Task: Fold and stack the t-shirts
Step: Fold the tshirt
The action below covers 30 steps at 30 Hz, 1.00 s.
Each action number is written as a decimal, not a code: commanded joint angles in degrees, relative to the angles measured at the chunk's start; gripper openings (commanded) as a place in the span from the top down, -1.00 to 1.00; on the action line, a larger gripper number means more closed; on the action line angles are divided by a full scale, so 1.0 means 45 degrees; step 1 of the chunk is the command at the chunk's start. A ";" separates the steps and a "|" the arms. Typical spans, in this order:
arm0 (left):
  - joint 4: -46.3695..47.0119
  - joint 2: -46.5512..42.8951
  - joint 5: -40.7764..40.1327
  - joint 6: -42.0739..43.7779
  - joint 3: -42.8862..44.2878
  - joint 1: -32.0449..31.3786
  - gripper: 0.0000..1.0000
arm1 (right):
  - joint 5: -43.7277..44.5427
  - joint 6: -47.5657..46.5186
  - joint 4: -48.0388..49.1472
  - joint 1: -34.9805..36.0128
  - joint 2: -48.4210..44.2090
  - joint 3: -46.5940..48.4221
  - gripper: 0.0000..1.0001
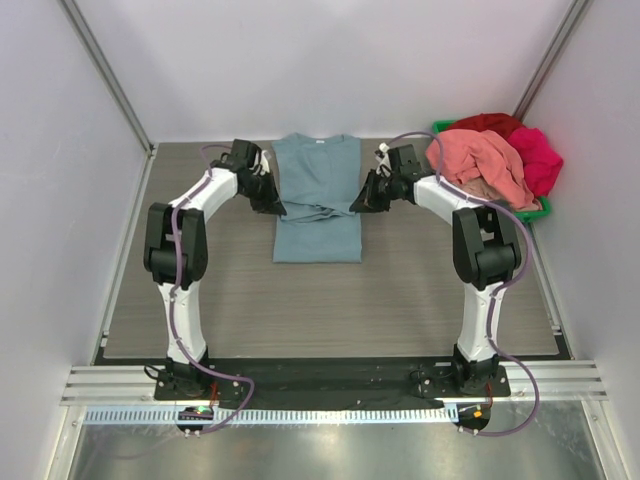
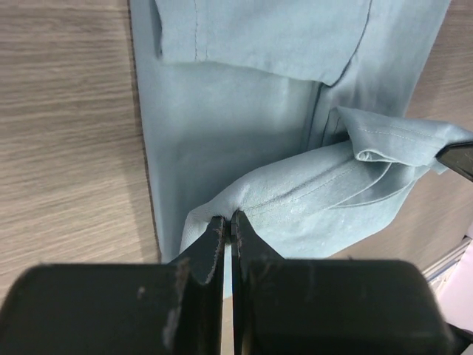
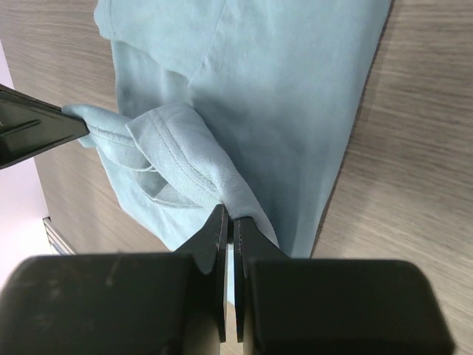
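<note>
Presently the blue tee (image 1: 317, 235) lies lengthwise at mid-counter (image 1: 330, 300), its sides folded in. The left gripper (image 2: 228, 222) is clamped on a raised fold of cloth at the tee's left edge. The right gripper (image 3: 229, 220) is clamped likewise at its right edge. Pink tee (image 1: 480, 165), magenta tee (image 1: 541, 160) and red tee (image 1: 490, 123) are heaped in the bin (image 1: 543, 211), far right.

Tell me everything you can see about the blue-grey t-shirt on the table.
The blue-grey t-shirt is soft cloth with stitched hems, lying on the wood-grain table, collar at the far end, sides folded in to a narrow rectangle. Across its middle the cloth is bunched and lifted, where the left gripper and right gripper are each shut on a side edge.
</note>
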 commanded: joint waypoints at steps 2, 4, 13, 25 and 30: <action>0.0078 0.0206 -0.0409 0.0380 0.0709 0.0154 1.00 | 0.0057 -0.0277 0.0386 -0.0072 0.0227 0.0873 0.97; 0.0058 0.0284 -0.0584 0.0380 0.0825 0.0154 1.00 | 0.0076 -0.0296 0.0366 -0.0052 0.0344 0.0991 0.97; 0.0039 0.0518 -0.1092 0.0497 0.1080 0.0154 0.90 | 0.0174 -0.0394 0.0737 -0.0150 0.0618 0.1401 0.88; -0.1071 -0.1039 -0.2010 0.0829 0.0535 0.0349 -0.05 | -0.0019 -0.0180 0.0426 -0.0462 -0.1587 -0.0294 -0.22; -0.1777 -0.2233 -0.0359 0.0538 -0.1299 0.0680 -0.39 | -0.0840 0.0561 0.0093 -0.0443 -0.3169 -0.3335 -0.22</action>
